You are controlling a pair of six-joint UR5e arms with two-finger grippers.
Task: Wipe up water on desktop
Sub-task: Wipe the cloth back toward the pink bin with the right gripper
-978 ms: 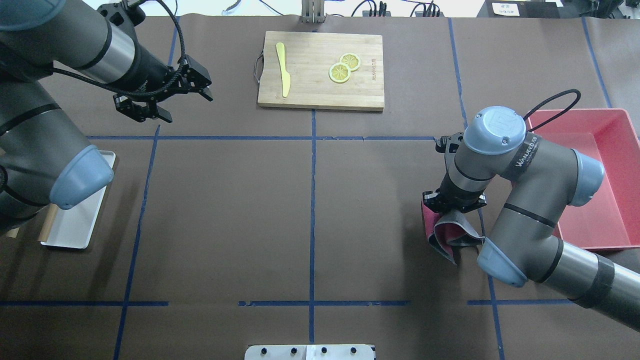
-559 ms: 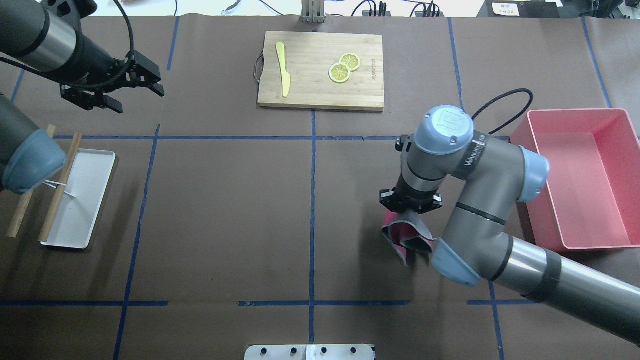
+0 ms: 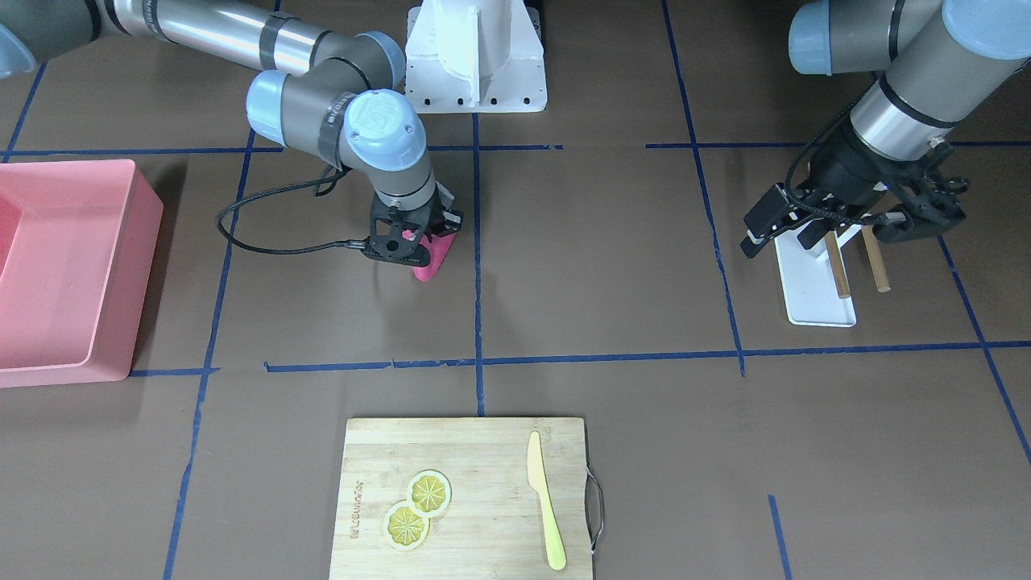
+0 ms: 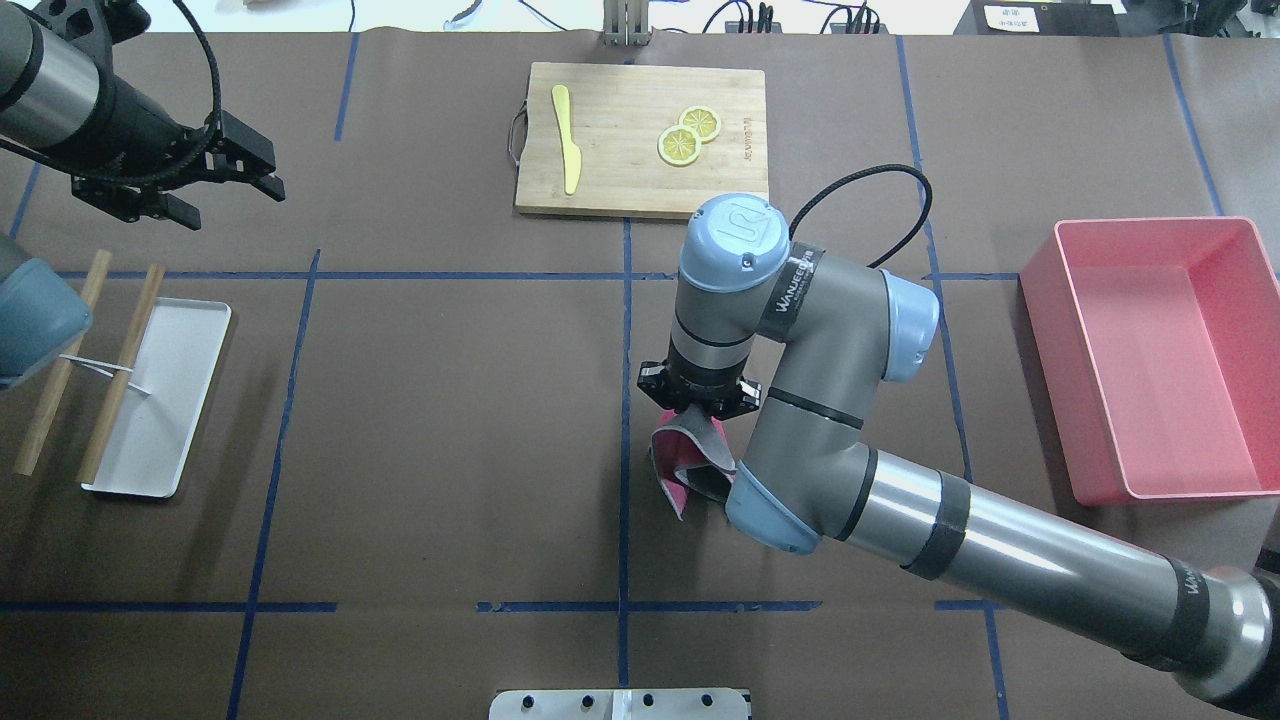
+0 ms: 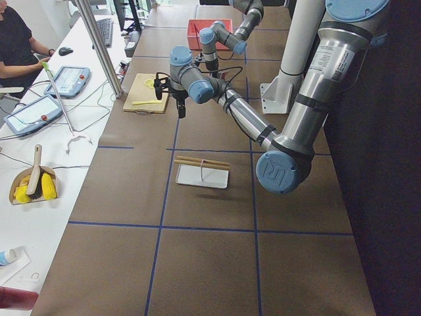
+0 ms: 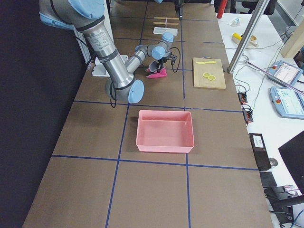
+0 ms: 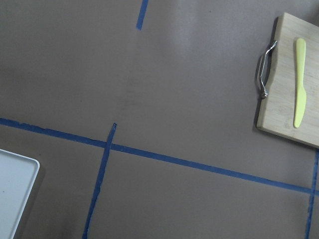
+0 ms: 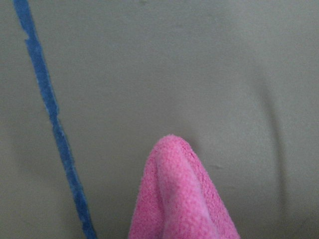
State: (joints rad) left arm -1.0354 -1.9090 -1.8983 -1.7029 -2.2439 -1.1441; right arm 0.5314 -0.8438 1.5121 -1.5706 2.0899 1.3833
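The desktop (image 4: 450, 420) is brown with blue tape lines; I see no water on it. My right gripper (image 4: 700, 392) points down near the middle tape line, shut on a pink and grey cloth (image 4: 685, 458). The cloth hangs from it down to the desktop, just right of the line. It also shows in the front view (image 3: 431, 256) and in the right wrist view (image 8: 179, 199). My left gripper (image 4: 232, 200) is open and empty, above the far left of the desktop; it also shows in the front view (image 3: 821, 238).
A wooden cutting board (image 4: 620, 190) with a yellow knife (image 4: 566, 140) and two lemon slices (image 4: 688, 135) lies at the back middle. A pink bin (image 4: 1150, 490) stands at the right. A white tray (image 4: 170, 400) with wooden sticks (image 4: 120, 370) lies at the left.
My right arm has swept left with the cloth, from near the pink bin to the middle tape line. My left arm has drawn back to the far left, uncovering the tray.
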